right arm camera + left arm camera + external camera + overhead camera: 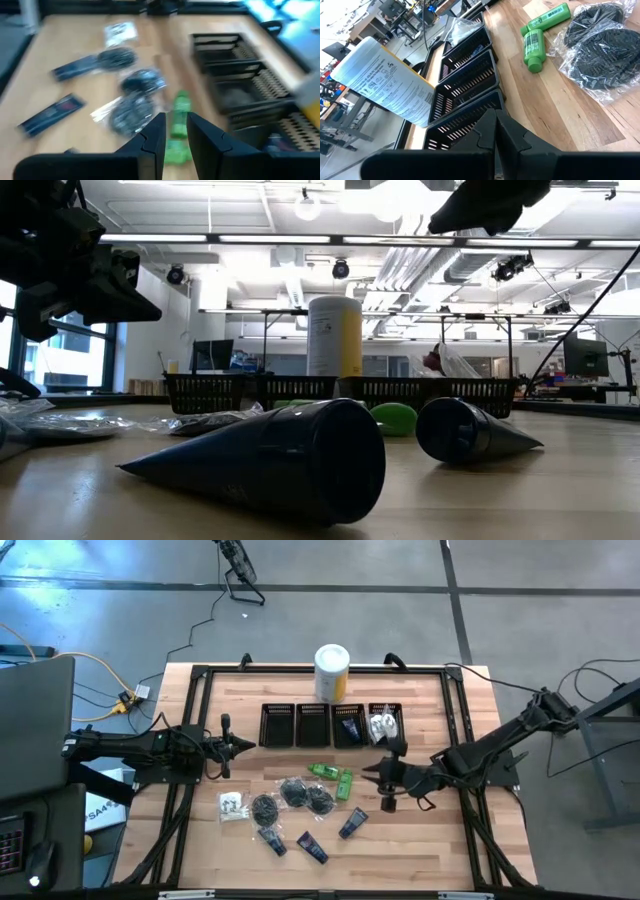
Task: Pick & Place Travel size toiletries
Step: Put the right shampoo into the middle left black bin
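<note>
The toiletries lie on the near half of the table: two bright green bottles (336, 778), black bagged bundles (296, 794), dark blue tubes (352, 823) and a clear sachet (232, 805). A blue tube (350, 727) and white sachets (383, 725) lie in the two right-hand bins. My right gripper (368, 776) is nearly shut and hovers just right of the green bottles, which show through its finger gap (175, 135). My left gripper (243, 746) is shut and empty, at the table's left, level with the bins (495, 131).
Four black mesh bins (330, 724) stand in a row toward the far edge, with a big white-and-yellow canister (332, 672) behind them. A black frame (455, 710) runs along the table's sides. Bare wood lies right of the tubes on the near side (420, 850).
</note>
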Controlling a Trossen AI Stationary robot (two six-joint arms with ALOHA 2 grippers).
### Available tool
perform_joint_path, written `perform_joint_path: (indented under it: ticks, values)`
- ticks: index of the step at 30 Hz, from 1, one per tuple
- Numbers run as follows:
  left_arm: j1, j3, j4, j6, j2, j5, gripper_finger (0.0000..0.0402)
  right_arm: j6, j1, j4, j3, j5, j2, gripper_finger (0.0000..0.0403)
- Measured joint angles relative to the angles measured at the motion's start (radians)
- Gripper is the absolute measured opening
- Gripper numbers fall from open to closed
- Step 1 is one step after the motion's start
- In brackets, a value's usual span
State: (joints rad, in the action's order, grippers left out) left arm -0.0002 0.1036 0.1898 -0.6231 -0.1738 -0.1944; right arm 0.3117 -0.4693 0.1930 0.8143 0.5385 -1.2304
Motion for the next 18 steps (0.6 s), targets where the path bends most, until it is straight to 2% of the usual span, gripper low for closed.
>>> perform_joint_path:
  ticks: [4,9,18]
  values:
    - [0.000,0.000,0.000,0.000,0.000,0.000,0.0001,-0.002,0.000,0.003,0.000,-0.099,0.000,0.0070]
    - [0.000,0.000,0.000,0.000,0.000,0.000,0.0001,0.015,0.001,0.002,0.000,-0.152,0.000,0.0070]
    - [0.000,0.000,0.000,0.000,0.000,0.000,0.0001,0.026,0.014,-0.106,0.000,-0.078,0.000,0.0070]
